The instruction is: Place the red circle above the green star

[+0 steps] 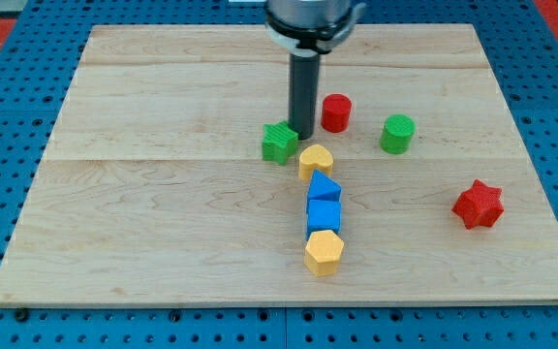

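Note:
The red circle [335, 112] stands on the wooden board [163, 223], right of the board's middle. The green star [279, 142] lies to its lower left. My tip [301, 134] is down on the board between them, right next to the green star's right side and just left of and below the red circle. Whether it touches either block I cannot tell.
A green circle [397, 133] stands right of the red circle. A yellow heart [315, 160] lies just below my tip, with a blue triangle [324, 188], a blue cube [324, 216] and a yellow hexagon [324, 252] in a column under it. A red star [479, 204] lies at the right.

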Controlling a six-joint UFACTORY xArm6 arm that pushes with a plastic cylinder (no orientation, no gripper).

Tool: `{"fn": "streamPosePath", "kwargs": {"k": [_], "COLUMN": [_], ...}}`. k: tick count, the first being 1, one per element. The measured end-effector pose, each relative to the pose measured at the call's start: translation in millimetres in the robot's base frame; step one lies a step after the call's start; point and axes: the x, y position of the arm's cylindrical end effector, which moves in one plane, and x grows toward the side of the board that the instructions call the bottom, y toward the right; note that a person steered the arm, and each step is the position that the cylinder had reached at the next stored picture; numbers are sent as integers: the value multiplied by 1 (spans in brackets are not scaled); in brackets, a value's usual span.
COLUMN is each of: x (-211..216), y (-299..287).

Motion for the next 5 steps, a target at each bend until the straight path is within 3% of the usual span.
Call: {"fn": "streamPosePath", "kwargs": {"k": [2,3,4,5], "x": [-21,-66,-74,-3], "y": [-35,-83,-119,-120]}}
